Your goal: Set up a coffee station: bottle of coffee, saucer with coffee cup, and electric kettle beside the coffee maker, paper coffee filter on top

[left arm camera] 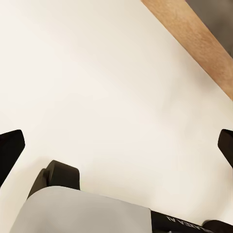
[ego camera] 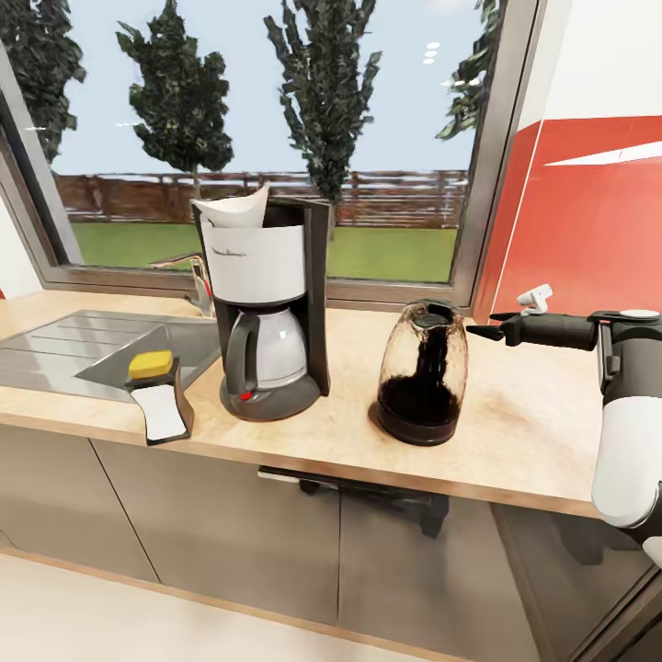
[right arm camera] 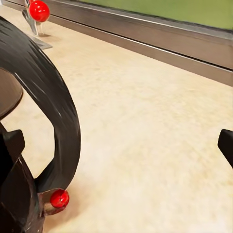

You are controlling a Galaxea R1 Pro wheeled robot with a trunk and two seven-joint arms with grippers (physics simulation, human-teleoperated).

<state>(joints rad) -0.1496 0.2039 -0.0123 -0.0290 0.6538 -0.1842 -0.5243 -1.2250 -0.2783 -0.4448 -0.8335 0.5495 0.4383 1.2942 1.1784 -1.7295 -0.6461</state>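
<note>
The black and white coffee maker [ego camera: 267,313] stands on the wooden countertop [ego camera: 524,432], with a white paper filter [ego camera: 233,208] sticking out of its top. To its right stands a glass electric kettle [ego camera: 423,372] with a dark base. In the right wrist view its black curved handle [right arm camera: 58,107] and red switch [right arm camera: 59,198] are very close. My right gripper [ego camera: 480,331] hovers just right of the kettle's top and is open [right arm camera: 116,145], holding nothing. My left gripper [left arm camera: 116,145] is open over the pale floor. Coffee bottle, saucer and cup are out of view.
A steel sink [ego camera: 83,345] with a faucet [ego camera: 195,285] lies left of the coffee maker. A yellow-topped scrubber [ego camera: 158,397] rests at the sink's front corner. A window frame [ego camera: 478,184] runs behind the counter, and a red wall panel [ego camera: 588,221] is at the right.
</note>
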